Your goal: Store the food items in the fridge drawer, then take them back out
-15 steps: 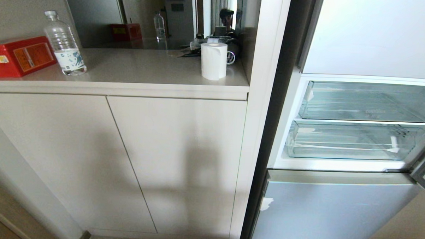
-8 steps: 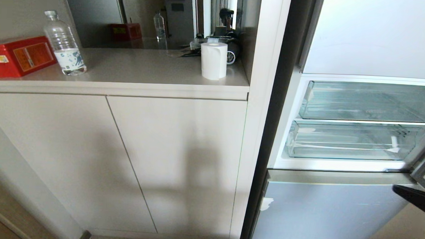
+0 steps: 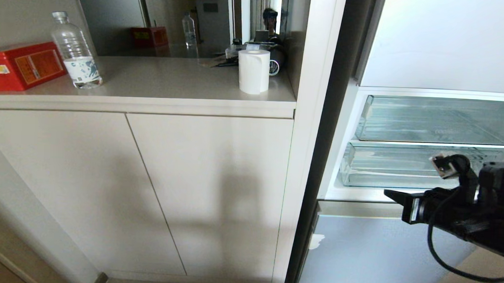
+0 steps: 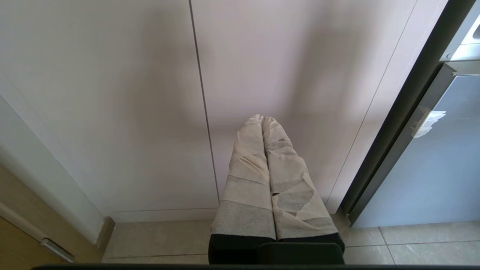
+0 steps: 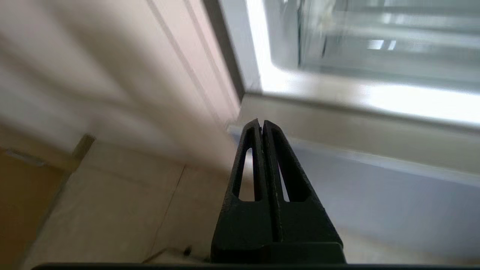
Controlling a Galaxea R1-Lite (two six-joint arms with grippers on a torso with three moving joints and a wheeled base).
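No food items show in any view. The fridge stands open at the right, and the clear fridge drawer (image 3: 402, 167) sits lowest in the lit compartment under a second clear bin (image 3: 437, 120); both look empty. My right gripper (image 3: 387, 194) is shut with nothing in it. It points left, in front of the white sill just below the drawer, and in the right wrist view the gripper's (image 5: 261, 122) black tips meet near the top edge of the pale blue lower door (image 5: 375, 195). My left gripper (image 4: 262, 118) hangs low before the cabinet doors, its tape-wrapped fingers pressed together.
A beige cabinet (image 3: 149, 188) fills the left, its counter (image 3: 161, 86) carrying a red box (image 3: 24, 65), a water bottle (image 3: 75, 53) and a paper roll (image 3: 253, 71). The closed pale blue lower fridge door (image 3: 378, 255) is beneath my right arm. Floor tiles (image 4: 412, 240) lie below.
My right arm has come into the head view from the lower right edge and swung down and left to the front of the fridge sill. The gripper stayed shut; nothing else moved.
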